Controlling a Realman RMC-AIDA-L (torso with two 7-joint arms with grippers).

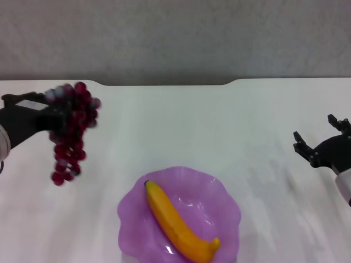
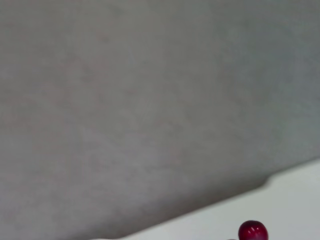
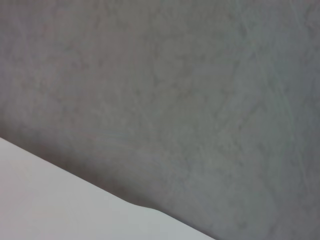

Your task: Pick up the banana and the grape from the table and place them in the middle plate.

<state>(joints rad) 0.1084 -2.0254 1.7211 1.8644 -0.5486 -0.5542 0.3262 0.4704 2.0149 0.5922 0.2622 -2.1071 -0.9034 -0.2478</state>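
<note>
The yellow-orange banana (image 1: pixel 180 223) lies inside the purple scalloped middle plate (image 1: pixel 227 203) at the near centre of the white table (image 1: pixel 181 126). My left gripper (image 1: pixel 55 114) is at the left, raised above the table, shut on the top of the dark red grape bunch (image 1: pixel 70 134), which hangs down from it. One grape (image 2: pixel 252 231) shows in the left wrist view. My right gripper (image 1: pixel 322 139) is at the right edge, open and empty, over the table. The right wrist view shows only the table's edge (image 3: pixel 60 200) and the wall.
The table's far edge has a notch (image 1: pixel 164 83) in front of a grey wall (image 1: pixel 175 38). No other objects are on the table.
</note>
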